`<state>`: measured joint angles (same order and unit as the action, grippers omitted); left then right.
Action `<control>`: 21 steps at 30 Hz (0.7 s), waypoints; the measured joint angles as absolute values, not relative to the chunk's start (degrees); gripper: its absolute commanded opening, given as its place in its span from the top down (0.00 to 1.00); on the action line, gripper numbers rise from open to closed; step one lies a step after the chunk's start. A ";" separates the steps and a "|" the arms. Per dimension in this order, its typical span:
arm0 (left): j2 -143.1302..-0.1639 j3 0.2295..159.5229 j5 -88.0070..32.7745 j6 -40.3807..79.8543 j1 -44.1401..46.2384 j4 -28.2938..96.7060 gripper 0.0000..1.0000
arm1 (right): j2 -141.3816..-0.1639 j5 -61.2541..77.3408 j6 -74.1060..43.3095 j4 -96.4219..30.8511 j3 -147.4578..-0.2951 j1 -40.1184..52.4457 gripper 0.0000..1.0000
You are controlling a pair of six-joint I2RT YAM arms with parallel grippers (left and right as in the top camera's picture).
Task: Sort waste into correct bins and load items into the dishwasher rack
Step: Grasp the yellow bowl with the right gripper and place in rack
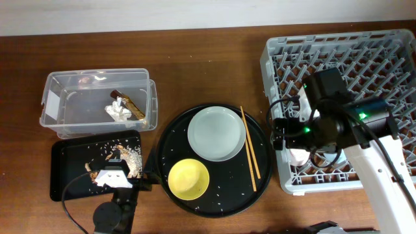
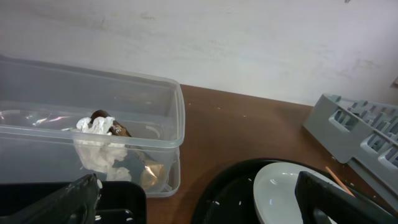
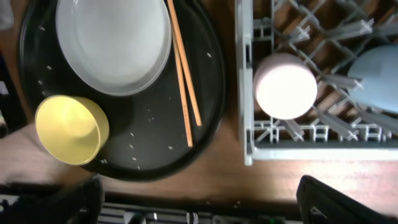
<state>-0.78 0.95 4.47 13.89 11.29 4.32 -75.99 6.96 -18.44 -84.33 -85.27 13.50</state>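
Note:
The clear tub (image 1: 97,97) holds the crumpled tissue (image 1: 118,111) and the wrapper stick (image 1: 130,106); both show in the left wrist view (image 2: 99,146). The black tray (image 1: 71,162) holds food scraps with rice (image 1: 132,159). My left gripper (image 1: 114,174) is open and empty over that tray (image 2: 199,208). On the round black tray (image 1: 260,170) lie the plate (image 1: 216,133), the yellow bowl (image 1: 188,179) and two chopsticks (image 1: 249,148). The pink cup (image 3: 286,86) and light blue cup (image 3: 376,74) sit in the dishwasher rack (image 1: 364,52). My right gripper (image 3: 199,199) is open and empty above the rack's front left corner (image 1: 289,136).
The round tray sits between the two bins and the rack, with scattered rice grains on it (image 3: 149,134). The right arm's body (image 1: 338,123) hangs over the rack's right half. Bare brown table (image 1: 208,58) lies behind the trays.

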 measured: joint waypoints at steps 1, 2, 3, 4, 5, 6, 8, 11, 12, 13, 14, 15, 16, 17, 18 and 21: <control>-0.78 0.95 4.47 13.89 11.29 4.34 0.01 | -75.99 7.99 -18.44 -82.52 -85.27 13.50 0.02; -0.80 0.95 4.47 13.89 11.29 4.36 0.01 | -75.99 9.17 -18.48 -81.73 -85.27 13.50 0.01; -0.78 0.95 4.45 13.89 11.29 4.34 0.01 | -75.99 10.79 -18.48 -80.99 -85.27 13.50 0.02; -0.80 0.95 4.47 13.89 11.29 4.36 0.00 | -76.01 13.26 -18.37 -80.49 -85.27 13.67 0.06; -0.78 0.95 4.47 13.89 11.29 4.36 0.01 | -76.16 15.14 -18.15 -80.51 -85.27 14.28 0.12; -0.80 0.95 4.47 13.89 11.29 4.36 0.01 | -76.25 16.25 -17.96 -80.36 -85.25 15.81 0.18; -0.78 0.95 4.47 13.89 11.29 4.47 0.01 | -76.47 17.39 -17.72 -79.64 -84.73 23.33 0.20; -0.78 0.95 4.47 13.89 11.29 4.49 0.01 | -76.84 14.85 -21.23 -75.79 -81.52 37.26 0.24; -0.78 0.95 4.47 13.89 11.29 4.47 0.01 | -77.17 12.56 -24.40 -73.14 -79.64 41.25 0.25; -0.78 0.95 4.47 13.89 11.29 4.49 0.01 | -77.91 10.87 -27.44 -71.00 -77.49 45.25 0.28; -0.78 0.95 4.45 13.89 11.29 4.47 0.01 | -79.05 9.56 -31.05 -68.10 -74.78 48.12 0.31; -0.78 0.95 4.47 13.89 11.29 4.47 0.01 | -81.49 8.62 -35.09 -64.40 -71.42 49.84 0.35; -0.80 0.95 4.47 13.89 11.29 4.47 0.01 | -82.85 8.43 -36.75 -61.71 -69.78 50.04 0.41; -0.80 0.95 4.47 13.89 11.29 4.49 0.01 | -85.12 8.69 -38.59 -58.41 -68.20 50.09 0.42; -0.78 0.95 4.47 13.89 11.29 4.49 0.01 | -87.39 9.28 -39.42 -55.81 -67.48 50.09 0.43; -0.80 0.95 4.47 13.89 11.29 4.49 0.01 | -97.12 10.68 -44.36 -51.70 -67.24 50.09 0.43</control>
